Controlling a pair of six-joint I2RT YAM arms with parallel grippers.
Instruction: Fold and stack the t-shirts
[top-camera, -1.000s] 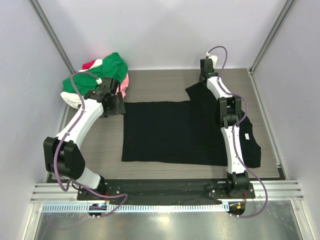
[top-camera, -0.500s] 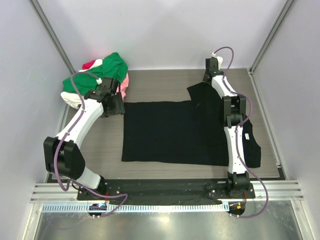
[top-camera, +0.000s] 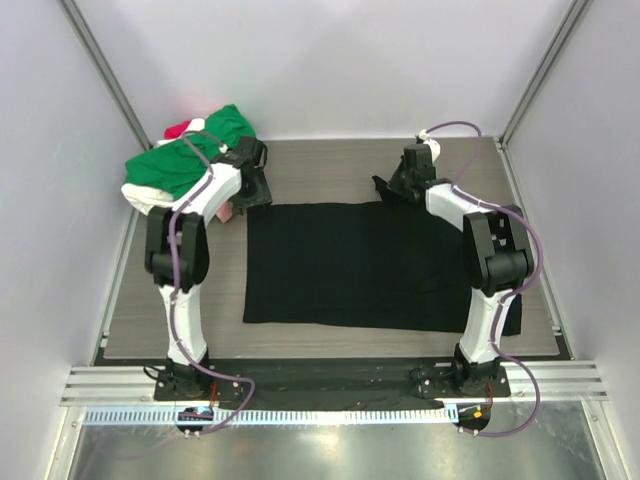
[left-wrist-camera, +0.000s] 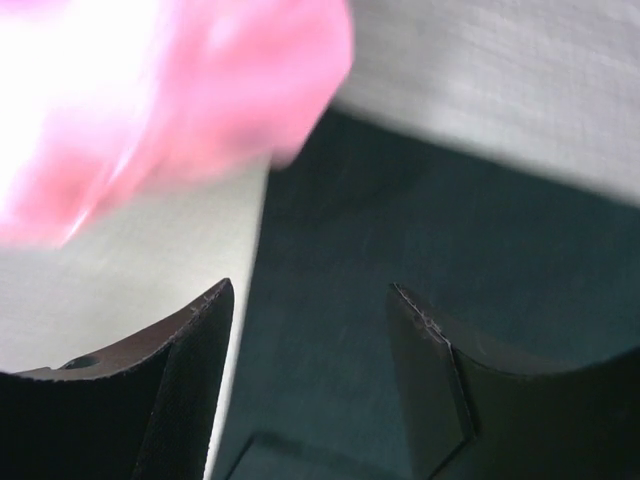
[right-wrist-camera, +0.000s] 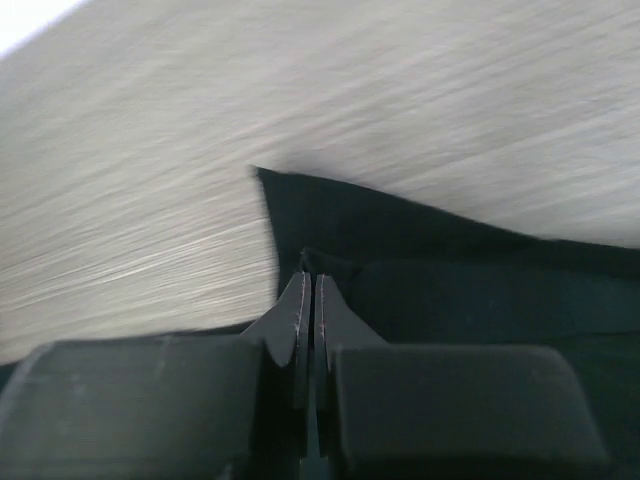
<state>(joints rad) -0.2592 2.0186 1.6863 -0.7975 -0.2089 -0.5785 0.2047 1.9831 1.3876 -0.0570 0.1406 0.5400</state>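
Now | left fingers (left-wrist-camera: 205, 330) apart over black t-shirt (top-camera: 340, 260) corner | right fingers (right-wrist-camera: 308, 290) pinched shut on its sleeve

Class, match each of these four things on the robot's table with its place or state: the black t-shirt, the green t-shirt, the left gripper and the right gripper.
Column one:
1. black t-shirt
2. green t-shirt
3. left gripper
4. right gripper

Column two:
A. open, above the black cloth's far left corner
B. spread flat in the middle of the table
C. shut, pinching a fold of black cloth
D. on top of the heap in the far left corner

Pairs: 1-B, 2-D, 3-A, 4-C.
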